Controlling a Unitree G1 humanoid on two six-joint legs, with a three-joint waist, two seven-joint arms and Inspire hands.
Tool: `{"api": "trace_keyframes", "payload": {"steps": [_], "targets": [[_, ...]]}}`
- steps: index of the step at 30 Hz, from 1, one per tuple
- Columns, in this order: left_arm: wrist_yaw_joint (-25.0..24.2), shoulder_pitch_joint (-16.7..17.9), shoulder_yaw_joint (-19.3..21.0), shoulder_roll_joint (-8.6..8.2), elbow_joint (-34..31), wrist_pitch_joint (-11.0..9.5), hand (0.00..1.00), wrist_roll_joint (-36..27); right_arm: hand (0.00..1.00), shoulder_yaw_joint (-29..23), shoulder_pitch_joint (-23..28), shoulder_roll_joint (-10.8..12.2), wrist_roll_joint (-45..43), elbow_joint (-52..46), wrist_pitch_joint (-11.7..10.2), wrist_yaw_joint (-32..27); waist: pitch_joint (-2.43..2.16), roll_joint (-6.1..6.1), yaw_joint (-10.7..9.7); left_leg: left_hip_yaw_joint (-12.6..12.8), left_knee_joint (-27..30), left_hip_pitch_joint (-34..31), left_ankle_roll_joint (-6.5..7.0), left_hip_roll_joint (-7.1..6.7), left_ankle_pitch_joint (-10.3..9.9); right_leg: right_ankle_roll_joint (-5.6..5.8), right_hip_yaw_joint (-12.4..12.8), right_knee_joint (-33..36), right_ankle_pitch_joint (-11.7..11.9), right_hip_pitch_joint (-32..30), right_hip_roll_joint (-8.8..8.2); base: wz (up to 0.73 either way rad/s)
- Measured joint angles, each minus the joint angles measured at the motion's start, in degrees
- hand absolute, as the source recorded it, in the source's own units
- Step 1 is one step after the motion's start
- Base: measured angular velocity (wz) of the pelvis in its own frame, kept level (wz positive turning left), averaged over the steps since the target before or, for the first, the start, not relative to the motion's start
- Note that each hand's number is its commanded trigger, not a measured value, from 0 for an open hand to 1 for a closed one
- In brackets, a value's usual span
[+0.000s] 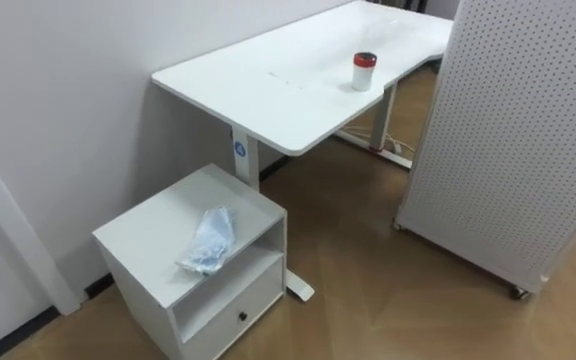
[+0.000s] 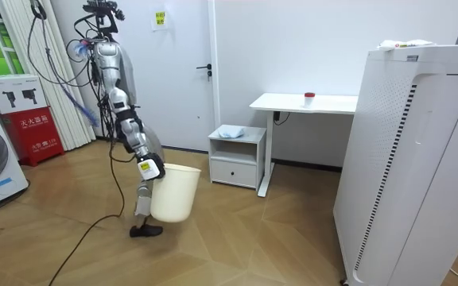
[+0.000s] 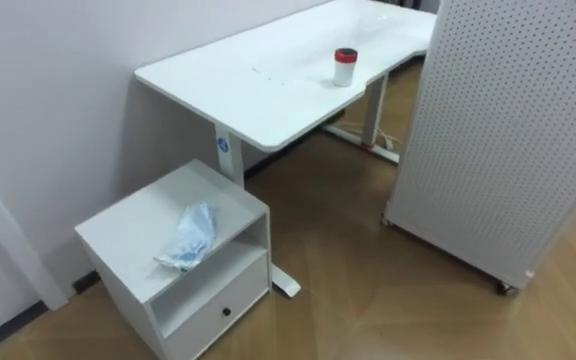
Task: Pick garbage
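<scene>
The right hand hangs low at the robot's side, clenched on the rim of a white bin that tilts below it. The garbage, a crumpled bluish clear wrapper, lies well ahead of the hand and a little higher, on top of a low white cabinet. It sits toward the top's front edge, just above the open shelf, with bare top behind it and to either side. The cabinet stands against the wall, its far corner just beside the bench leg. The bench edge overhangs past that corner. A red-lidded cup stands farther off, near the bench's curved front edge. A perforated white panel on castors stands past the cabinet, well apart from it, which leaves a wide strip of wood floor between them. In the room view, open floor also lies between the hand and the cabinet front.
</scene>
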Motion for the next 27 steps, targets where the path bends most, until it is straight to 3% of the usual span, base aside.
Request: {"api": "trace_keyframes", "payload": {"steps": [1,2,3,4,5,6,7,8,10,11,12,13,14,15,16,17,18,19,20,21,22,23,24,25,26,27], "targets": [[0.01,0.46,0.03,-0.03,0.0,0.08,0.0,-0.01,1.0,0.01,0.15,-0.05,-0.03,-0.03,-0.09,-0.07,0.04,0.01,0.09,-0.04,-3.58,-0.82,-0.75,-0.29,0.74,0.15,0.01,-0.17,-0.23,0.32,-0.09,-0.3],[0.11,1.28,0.04,-0.02,-0.11,0.03,0.0,-0.05,1.0,0.02,0.45,-0.16,-0.22,-0.02,-0.16,-0.2,0.07,0.1,0.41,0.03,-10.79,-2.16,-1.69,-0.43,3.11,0.2,0.07,-0.1,-1.13,1.16,-0.19,-0.26],[0.31,2.15,0.24,0.09,-0.11,-0.04,0.0,-0.34,1.0,0.32,0.74,-0.03,-0.67,0.02,-0.05,-0.47,0.09,0.05,0.72,0.25,-14.87,-3.22,-1.12,-0.53,7.51,0.59,0.54,-0.01,-2.25,2.12,-0.46,-0.27],[0.32,2.45,0.33,0.09,-0.11,-0.1,0.0,-0.5,1.0,0.49,1.03,-0.01,-0.67,-0.05,-0.04,-0.49,-0.04,-0.16,0.79,0.6,-16.58,-3.35,-0.96,-0.58,9.61,1.09,0.82,-0.06,-2.7,2.62,-0.67,-0.16],[0.23,2.62,0.33,0.03,-0.12,-0.36,0.0,-0.61,1.0,0.46,1.56,-0.08,-0.65,-0.14,-0.05,-0.59,-0.37,-0.7,0.8,1.65,-18.65,-3.33,-0.26,-0.75,13.52,1.99,1.24,-0.08,-3.59,3.71,-1.24,0.04],[0.09,2.45,0.28,-0.09,-0.22,-1.07,0.0,-0.54,1.0,0.43,1.95,-0.31,-0.65,-0.21,-0.07,-0.67,-0.52,-1.15,0.68,2.24,-18.8,-3.3,1.61,-1.81,15.86,3.05,1.44,-0.13,-4.49,4.16,-2.1,0.09],[-0.01,2.5,0.27,-0.18,-0.27,-1.53,0.0,-0.55,1.0,0.42,2.04,-0.46,-0.65,-0.21,-0.07,-0.75,-0.56,-1.31,0.76,2.71,-18.48,-3.28,2.58,-2.24,16.39,3.57,1.83,-0.2,-4.82,4.14,-2.62,0.07],[-0.11,1.89,0.29,-0.29,-0.35,-2.33,0.0,-0.57,1.0,0.27,2.15,-0.55,-0.67,-0.26,-0.14,-1.1,-0.74,-2.01,0.85,3.45,-16.6,-2.9,3.08,-3.2,15.08,4.22,2.37,-0.8,-5.0,4.74,-3.97,-0.04],[-0.1,1.2,0.36,-0.27,-0.49,-3.5,0.0,-0.72,1.0,0.34,2.13,-0.57,-1.45,-0.74,-0.46,-1.31,-0.13,-1.95,1.03,4.38,-10.96,-3.18,3.75,-3.06,11.44,5.84,3.99,-3.28,-3.97,7.61,-4.49,-0.15],[-0.12,1.09,0.31,-0.05,-0.59,-4.0,0.0,-1.53,1.0,1.33,1.59,-0.38,-2.62,-0.92,-0.72,-2.1,1.08,-1.57,1.98,5.81,-2.38,-6.24,4.78,-2.31,8.89,5.94,6.88,-4.06,-3.63,10.63,-4.7,-0.3],[-0.21,0.86,-0.07,-0.54,-0.26,-4.28,0.0,-2.31,1.0,2.21,2.7,-0.95,-3.09,-1.71,-0.69,-2.62,-0.14,-1.26,2.23,6.05,-3.63,-6.9,4.31,-2.44,8.5,6.05,7.52,-2.68,-3.72,11.13,-4.84,-0.28],[-0.21,0.55,-0.08,-0.86,-0.3,-4.45,0.0,-2.39,1.0,2.18,3.11,-1.27,-3.26,-1.89,-0.63,-2.75,-0.55,-0.53,2.23,5.91,-5.54,-6.19,4.9,-2.45,7.71,6.64,6.84,-0.41,-4.11,10.81,-5.04,-0.07],[-0.01,-0.11,0.0,-0.49,-0.1,-4.57,0.0,-2.77,1.0,2.09,3.28,-0.84,-3.4,-2.11,-0.42,-3.3,-0.72,-1.68,2.42,5.78,-4.77,-4.5,5.24,-4.36,4.94,7.96,5.51,6.93,-5.31,9.43,-8.01,0.07],[0.42,-1.23,0.0,-0.48,-0.13,-4.87,0.0,-2.74,1.0,1.45,2.87,-0.78,-3.38,-2.48,-0.48,-3.98,-0.61,-2.29,2.48,6.32,-4.19,-2.95,6.03,-5.75,2.95,8.72,4.87,16.58,-3.81,6.28,-10.65,0.14],[0.7,-2.0,-0.01,-0.5,-0.22,-4.92,0.0,-2.7,1.0,1.05,2.84,-0.87,-3.36,-2.54,-0.76,-4.37,-0.61,-2.32,2.5,6.48,-4.0,-2.16,6.42,-6.2,2.06,9.07,4.81,20.68,-1.8,4.9,-11.7,0.08],[1.69,-3.13,-0.05,-0.47,-0.29,-5.26,0.0,-2.7,1.0,0.28,2.43,-1.02,-3.41,-2.81,-1.1,-4.63,-0.58,-2.2,2.77,6.48,-4.2,-0.16,6.73,-6.69,0.68,8.54,4.99,27.18,3.88,2.55,-12.79,0.0],[3.35,-4.36,-0.42,-0.16,-0.44,-5.59,0.0,-2.7,1.0,0.53,1.5,-0.79,-3.45,-2.84,-1.61,-4.87,-0.5,-2.0,2.91,6.16,-5.73,2.59,6.77,-6.74,-0.37,7.49,5.16,32.36,11.49,0.33,-13.34,-0.07],[4.3,-4.93,-1.21,0.22,-0.57,-5.8,0.0,-2.68,1.0,1.0,0.99,-0.64,-3.43,-2.87,-1.96,-4.85,-0.56,-1.0,3.03,5.77,-6.74,3.79,6.66,-6.71,-0.63,7.3,5.13,34.55,12.86,-1.07,-13.44,-0.12],[5.99,-5.91,-1.53,0.67,-1.47,-6.53,0.0,-2.7,1.0,1.84,0.2,-0.35,-3.39,-4.22,-2.27,-4.81,-0.36,-1.24,3.01,5.2,-8.93,6.12,6.47,-6.39,-0.72,6.89,5.22,38.26,10.03,-5.05,-13.16,0.0],[7.71,-7.0,-1.71,0.76,-2.68,-7.48,0.0,-2.6,1.0,2.29,0.23,-0.24,-3.37,-6.3,-2.68,-4.73,0.16,-0.51,2.59,4.04,-10.49,7.55,6.31,-5.73,-0.61,6.37,4.49,38.67,5.83,-8.74,-11.64,0.12],[8.49,-7.81,-2.0,0.8,-3.5,-7.96,0.0,-2.63,1.0,2.3,0.22,-0.18,-3.19,-7.04,-2.79,-4.7,0.19,-0.35,2.48,3.64,-11.02,7.99,6.21,-5.38,-0.56,6.42,4.2,37.65,4.24,-10.67,-10.89,0.4],[9.7,-8.33,-2.12,0.67,-5.96,-8.92,0.0,-2.59,1.0,2.31,0.12,0.13,-3.1,-7.3,-3.43,-4.82,0.22,-0.26,2.16,1.81,-11.8,8.43,6.03,-5.05,-0.48,6.33,3.7,32.56,2.16,-13.7,-9.39,0.61],[10.85,-9.38,-2.81,0.41,-8.96,-9.77,0.0,-2.63,1.0,2.44,0.06,0.44,-2.88,-7.05,-4.24,-4.99,0.22,-0.27,1.2,1.12,-12.58,8.74,5.82,-4.79,-0.38,6.26,3.25,24.37,1.71,-15.04,-8.28,0.71],[11.5,-9.72,-3.56,0.35,-10.08,-10.21,0.0,-2.64,1.0,2.8,0.05,0.62,-2.71,-6.9,-4.67,-5.11,0.22,-0.27,0.93,1.27,-13.01,9.21,5.8,-4.66,-0.37,6.26,2.93,19.47,1.82,-15.26,-7.73,0.71],[12.4,-10.45,-4.72,0.29,-11.76,-11.09,0.0,-2.64,1.0,3.65,-0.18,0.82,-2.6,-6.6,-5.21,-5.66,0.1,-0.46,1.06,1.47,-13.77,10.01,5.59,-4.6,-0.44,5.91,2.6,9.53,3.3,-15.53,-6.93,0.5],[13.45,-11.07,-5.43,0.29,-12.89,-11.57,0.0,-2.59,1.0,4.73,-0.78,0.82,-2.58,-5.9,-5.83,-5.66,-0.07,-0.81,0.88,1.37,-13.93,10.75,4.77,-4.44,-0.9,5.34,2.63,5.42,9.39,-15.97,-6.26,0.43]]}}
